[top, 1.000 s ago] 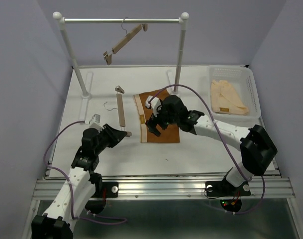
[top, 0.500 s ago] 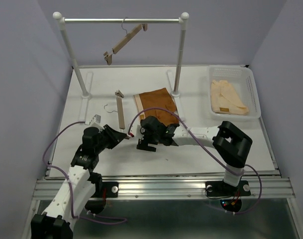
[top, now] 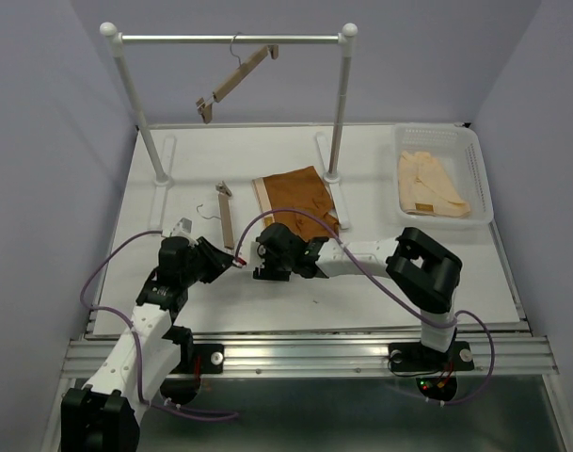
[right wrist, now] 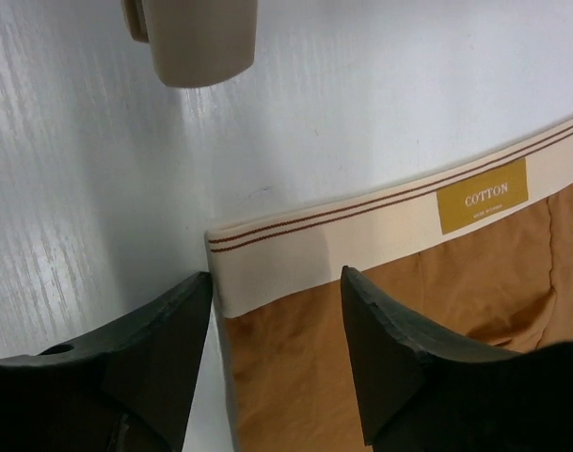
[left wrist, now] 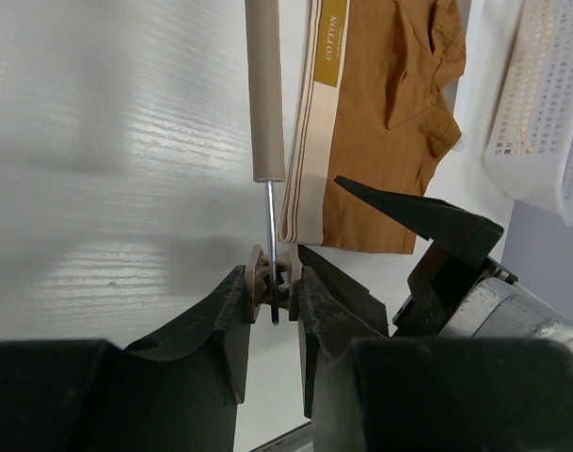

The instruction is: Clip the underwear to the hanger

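The hanger (top: 227, 218) is held over the white table, bar pointing away from me, wire hook (top: 206, 201) to its left. My left gripper (top: 233, 261) is shut on the hanger's near clip (left wrist: 274, 281), squeezing its two wooden tabs. The rust-brown underwear (top: 292, 193) lies just right of the hanger, its beige waistband (right wrist: 361, 235) facing the bar (left wrist: 264, 85). My right gripper (top: 264, 267) is low at the near corner of the waistband. Its jaws stand apart astride that corner (right wrist: 277, 294), open, with cloth between them.
A second wooden hanger (top: 237, 80) hangs tilted on the rail of the white rack, whose posts (top: 339, 104) stand behind the underwear. A white basket (top: 474, 155) at the back right holds a peach-cream garment (top: 429, 184).
My right gripper has come down to the waistband's near corner beside the left gripper. The left gripper keeps its hold on the clip.
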{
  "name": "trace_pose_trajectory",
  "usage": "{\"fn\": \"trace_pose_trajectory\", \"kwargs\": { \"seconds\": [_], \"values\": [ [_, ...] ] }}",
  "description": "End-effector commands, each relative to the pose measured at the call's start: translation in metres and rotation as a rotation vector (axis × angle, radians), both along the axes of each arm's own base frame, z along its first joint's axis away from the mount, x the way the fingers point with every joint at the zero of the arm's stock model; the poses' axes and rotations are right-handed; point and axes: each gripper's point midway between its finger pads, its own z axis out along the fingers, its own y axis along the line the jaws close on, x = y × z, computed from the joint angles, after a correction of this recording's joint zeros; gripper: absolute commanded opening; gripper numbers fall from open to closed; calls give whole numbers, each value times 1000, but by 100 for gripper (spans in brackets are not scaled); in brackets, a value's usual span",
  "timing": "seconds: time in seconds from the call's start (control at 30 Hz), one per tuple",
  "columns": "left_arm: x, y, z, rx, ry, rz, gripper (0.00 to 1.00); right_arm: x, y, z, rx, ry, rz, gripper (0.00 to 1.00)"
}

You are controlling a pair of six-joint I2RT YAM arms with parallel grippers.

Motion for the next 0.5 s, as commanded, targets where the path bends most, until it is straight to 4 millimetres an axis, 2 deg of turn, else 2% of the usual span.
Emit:
{"fn": "trace_pose_trajectory", "kwargs": {
  "seconds": [0.0,0.13,0.17,0.23,0.27,0.37,0.47],
  "values": [
    [17,-3,34,-7,-126,-29,0,3,17,6,31,-36,23,61],
    [16,-4,34,-11,-129,-34,0,1,18,-1,26,-21,29,50],
    [15,-5,35,-16,-128,-34,0,0,19,-2,27,-15,30,39],
    [15,-5,34,-19,-120,-32,0,-2,19,-7,20,0,39,30],
    [14,-5,35,-22,-117,-32,0,-3,19,-9,17,7,41,18],
    [14,-7,35,-42,-113,-31,0,-8,21,-8,32,33,48,1],
    [13,-14,38,-97,-113,-42,0,-18,32,4,131,83,47,1]
  ]
}}
